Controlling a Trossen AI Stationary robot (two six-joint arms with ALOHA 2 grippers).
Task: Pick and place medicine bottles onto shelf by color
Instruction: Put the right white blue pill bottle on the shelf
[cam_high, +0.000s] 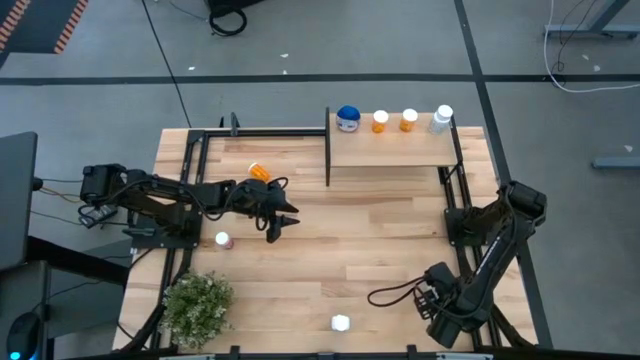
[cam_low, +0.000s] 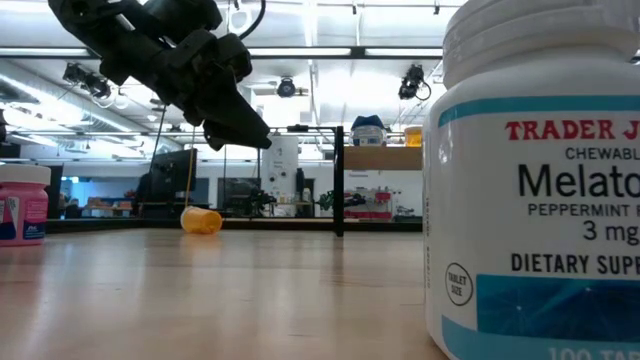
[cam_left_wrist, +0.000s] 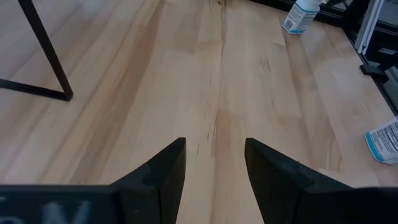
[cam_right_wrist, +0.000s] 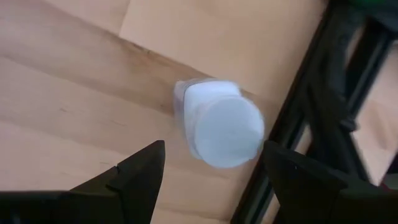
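Observation:
My left gripper (cam_high: 283, 222) (cam_left_wrist: 214, 158) hangs open and empty over the bare tabletop, above the boards in the low view (cam_low: 245, 128). An orange bottle (cam_high: 259, 172) (cam_low: 202, 220) lies on its side near the shelf's left post. A pinkish bottle (cam_high: 223, 240) (cam_low: 22, 205) stands left of my left gripper. A white bottle (cam_high: 341, 322) (cam_low: 540, 180) stands at the near edge. The shelf (cam_high: 395, 150) carries a blue bottle (cam_high: 348, 118), two orange ones (cam_high: 380, 121) and a white one (cam_high: 441, 119). My right gripper (cam_right_wrist: 212, 148) is open above a white-capped bottle (cam_right_wrist: 221, 127), its fingers on either side and clear of it.
A potted plant (cam_high: 198, 305) stands at the near left corner. Black frame bars (cam_right_wrist: 292, 124) run close beside the bottle under my right gripper. That bottle and the white one at the near edge show in the left wrist view. Bare boards (cam_high: 360, 240) lie mid-table.

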